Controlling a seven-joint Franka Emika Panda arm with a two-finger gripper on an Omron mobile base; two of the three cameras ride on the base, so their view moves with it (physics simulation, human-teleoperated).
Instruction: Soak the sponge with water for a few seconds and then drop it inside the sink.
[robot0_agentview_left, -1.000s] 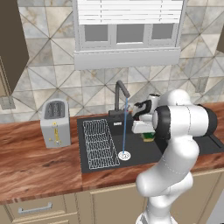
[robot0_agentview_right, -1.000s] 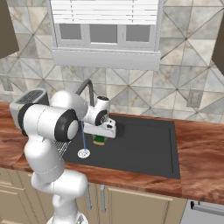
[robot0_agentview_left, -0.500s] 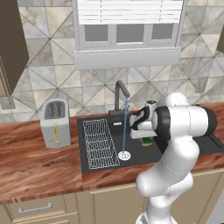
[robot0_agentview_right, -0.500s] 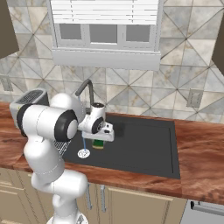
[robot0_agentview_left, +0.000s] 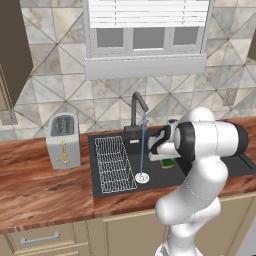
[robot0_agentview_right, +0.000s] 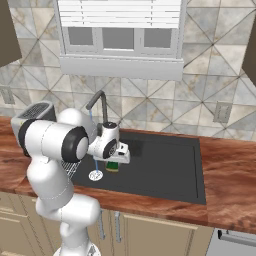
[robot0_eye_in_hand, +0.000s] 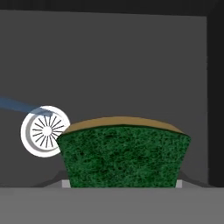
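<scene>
Holding the sponge (robot0_eye_in_hand: 124, 155) tight in the end effector (robot0_agentview_left: 167, 161), up in the air over the sink (robot0_agentview_left: 220, 167). Green side of the sponge facing the hand camera, with a thin yellow-brown edge on top. Bent a little, like a soft hill. Seen as a small green bit under the white hand in the left base view (robot0_agentview_left: 167, 163) and in the right base view (robot0_agentview_right: 112, 167).

Water (robot0_agentview_left: 143, 145) running down in a thin pale-blue line from the dark faucet (robot0_agentview_left: 137, 106). Landing right on the round silver drain (robot0_agentview_left: 142, 177). Sponge just beside the water, on the right in the left base view, not touching it. In the hand view, blue streak (robot0_eye_in_hand: 17, 105) coming in from the left edge and ending at the drain (robot0_eye_in_hand: 45, 131), next to the sponge's left corner.

White wire rack (robot0_agentview_left: 113, 163) lying in the left part of the sink. Silver toaster (robot0_agentview_left: 63, 141) standing on the brown wooden tabletop (robot0_agentview_left: 40, 185), left of the sink. Window with white blinds (robot0_agentview_left: 147, 13) up on the tiled wall.
</scene>
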